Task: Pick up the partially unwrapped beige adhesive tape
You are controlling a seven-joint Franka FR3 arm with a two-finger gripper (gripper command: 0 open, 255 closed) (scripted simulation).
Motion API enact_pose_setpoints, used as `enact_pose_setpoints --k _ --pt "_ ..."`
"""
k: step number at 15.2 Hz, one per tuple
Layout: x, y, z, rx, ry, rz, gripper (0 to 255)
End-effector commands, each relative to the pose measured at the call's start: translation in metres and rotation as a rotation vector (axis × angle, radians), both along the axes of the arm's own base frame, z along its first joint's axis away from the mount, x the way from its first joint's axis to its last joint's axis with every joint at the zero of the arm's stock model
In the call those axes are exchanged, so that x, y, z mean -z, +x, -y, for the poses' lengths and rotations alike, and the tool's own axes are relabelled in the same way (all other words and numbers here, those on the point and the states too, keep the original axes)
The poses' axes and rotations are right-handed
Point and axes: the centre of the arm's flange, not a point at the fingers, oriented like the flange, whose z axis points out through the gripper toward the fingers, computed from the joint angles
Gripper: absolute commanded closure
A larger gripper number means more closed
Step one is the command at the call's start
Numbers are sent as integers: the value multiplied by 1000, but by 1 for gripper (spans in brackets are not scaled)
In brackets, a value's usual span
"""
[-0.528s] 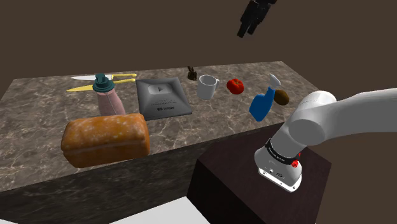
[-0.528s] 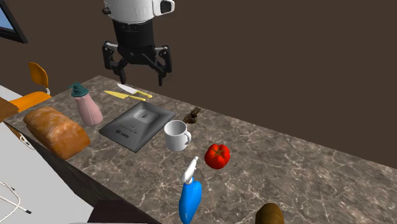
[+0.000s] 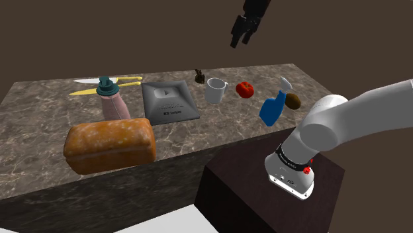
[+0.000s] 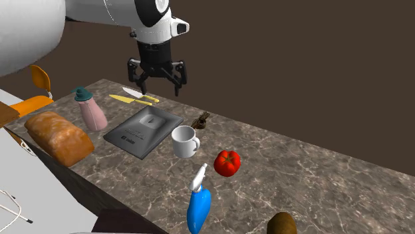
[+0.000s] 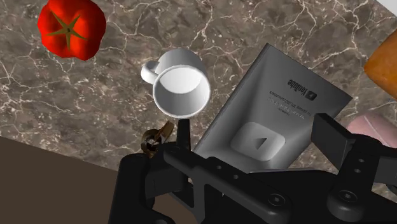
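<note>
Fingers (image 5: 327, 133) stand apart, well above brown tape (image 4: 200, 121), its axis unclear.

Tape (image 5: 153, 140) partly hidden behind gripper (image 5: 254, 127); bread (image 5: 383, 60) cut off at pic edge.

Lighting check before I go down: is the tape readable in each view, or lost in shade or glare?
Shoulder view: dim; the tape is a small dark speck at the counter's far edge, with low contrast. Second exterior view: brighter, even light, no glare; it stands out beside the white mug. Wrist view: well lit, but the end effector partly covers it.
</note>
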Motion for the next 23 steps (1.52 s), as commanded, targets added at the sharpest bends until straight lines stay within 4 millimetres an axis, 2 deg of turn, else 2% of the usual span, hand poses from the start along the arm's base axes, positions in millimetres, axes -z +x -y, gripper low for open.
enact_pose_setpoints --k 1,12,23 --pt "19 21 3 11 -10 -11 0" --pt "123 126 22 73 -66 -74 0" --pt "232 224 53 135 -122 -137 0"
